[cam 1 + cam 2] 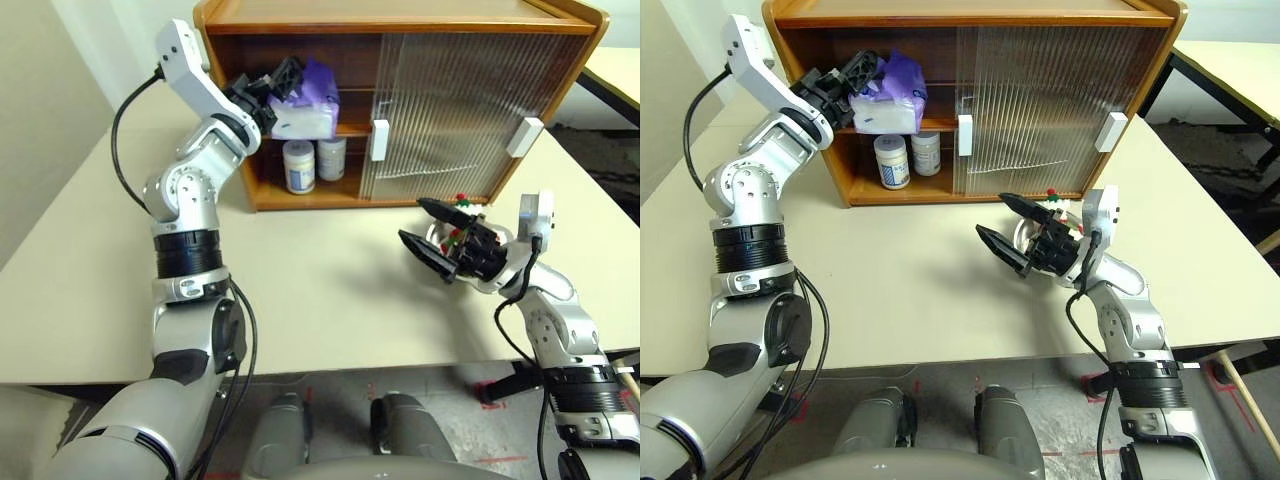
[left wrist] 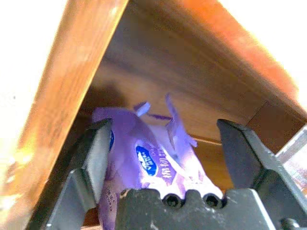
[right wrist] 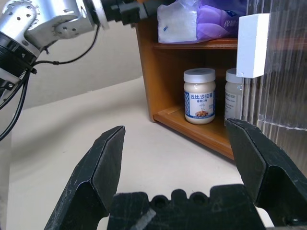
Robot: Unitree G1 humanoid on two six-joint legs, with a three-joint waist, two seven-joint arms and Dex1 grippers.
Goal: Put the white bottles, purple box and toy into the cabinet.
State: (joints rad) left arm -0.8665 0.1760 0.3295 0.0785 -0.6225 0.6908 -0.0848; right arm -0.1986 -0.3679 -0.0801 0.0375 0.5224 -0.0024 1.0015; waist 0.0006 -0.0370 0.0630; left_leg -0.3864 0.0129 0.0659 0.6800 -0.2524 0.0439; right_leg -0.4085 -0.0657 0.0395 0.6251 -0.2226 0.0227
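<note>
- Left tool (fingers spread) straddles the purple box on the cabinet shelf.
- Right tool, fingers apart, hovers just before the toy on the worktop.

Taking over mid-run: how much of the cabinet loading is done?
Done: both white bottles stand on the cabinet floor. In hand: the purple box sits on the shelf, the left hand open around it. Left: the toy lies on the table behind the open, empty right hand.
</note>
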